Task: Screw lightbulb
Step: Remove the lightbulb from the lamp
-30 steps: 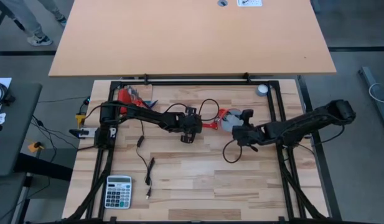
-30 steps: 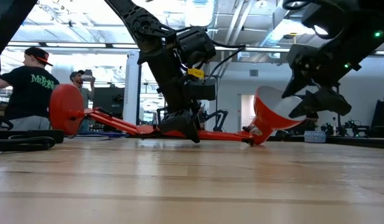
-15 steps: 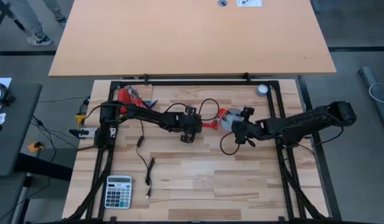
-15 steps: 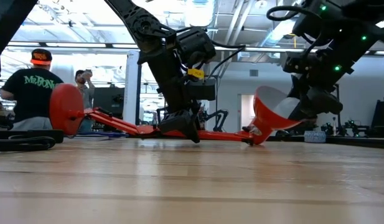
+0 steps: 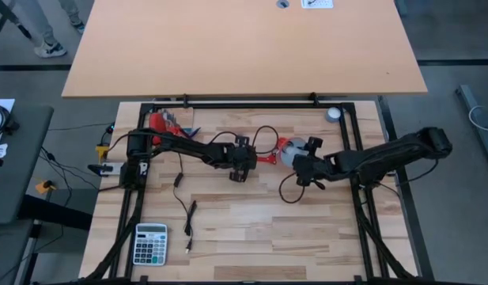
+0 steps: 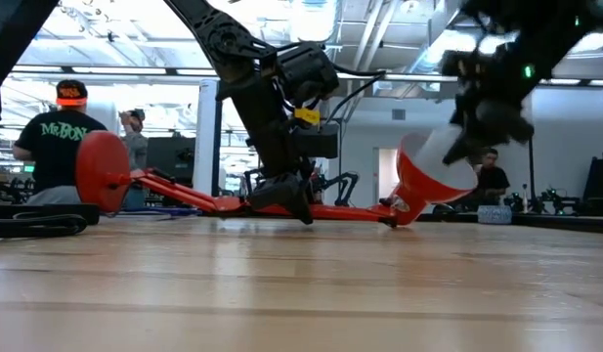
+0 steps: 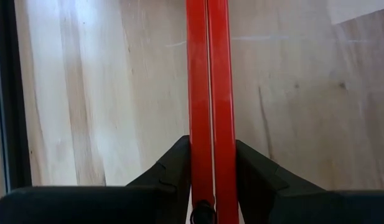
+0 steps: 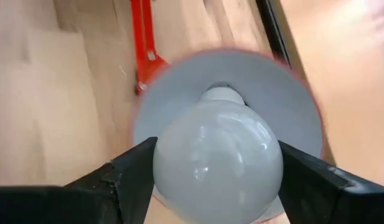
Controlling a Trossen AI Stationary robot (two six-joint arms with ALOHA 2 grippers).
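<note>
My right gripper (image 8: 213, 171) pinches the lightbulb (image 8: 218, 163) between its 2 dark fingers (image 8: 132, 171), one on each side of the white glass. The bulb's narrow end sits in the mouth of the red lamp shade (image 8: 291, 102), against the pale inside of the shade; I cannot tell how far the base is seated. From above, that gripper (image 5: 305, 166) is just beside the shade (image 5: 291, 150), near the middle of the wooden table (image 5: 251, 229), with my right arm reaching in from the right edge. My left gripper (image 7: 211, 180) is closed on the lamp's red arm (image 7: 210, 93), a finger pressed to either side of the 2 parallel red bars, holding it down on the table. In the level view the lamp lies on its side, its round red base (image 6: 101, 171) well apart from the shade (image 6: 433, 176). A calculator (image 5: 150, 243) rests at the table's near-left corner.
</note>
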